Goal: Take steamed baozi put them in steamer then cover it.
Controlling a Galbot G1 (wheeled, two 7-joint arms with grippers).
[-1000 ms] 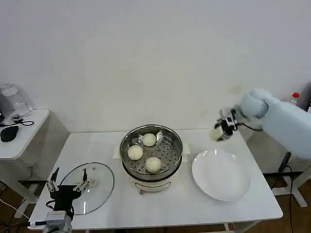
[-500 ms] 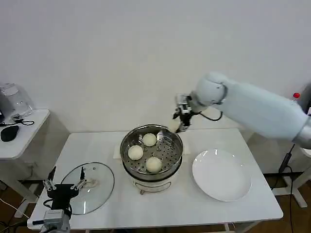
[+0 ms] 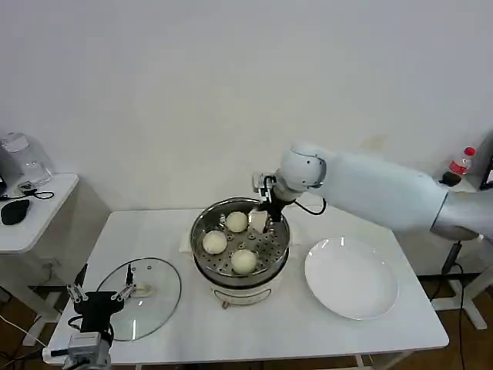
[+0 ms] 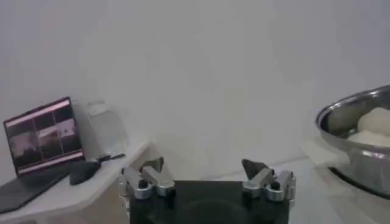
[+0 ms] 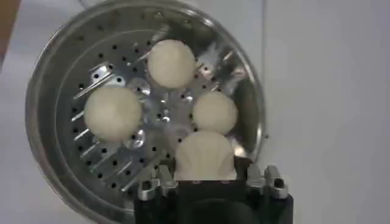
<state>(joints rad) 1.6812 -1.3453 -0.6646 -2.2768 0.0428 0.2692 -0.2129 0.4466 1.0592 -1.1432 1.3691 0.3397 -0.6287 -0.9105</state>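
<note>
Right gripper (image 3: 260,221), clasping the fourth cream-white round baozi (image 5: 205,157), has swung from beside the plate to above the shiny steel steamer (image 3: 202,235); release remains. Left gripper (image 3: 100,299) idles, spread.

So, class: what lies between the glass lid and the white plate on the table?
In the head view, the steamer stands between the glass lid and the white plate.

1. A test room or lab mocked up as a kitchen: a bare white wall (image 3: 192,92) stands behind a plain white counter (image 3: 308,324).
2. A side table (image 3: 35,212) carries a laptop (image 4: 42,137) and cables.
3. A steamer (image 3: 239,243), glass lid (image 3: 142,297) and white plate (image 3: 350,277) supply the cooking props.
</note>
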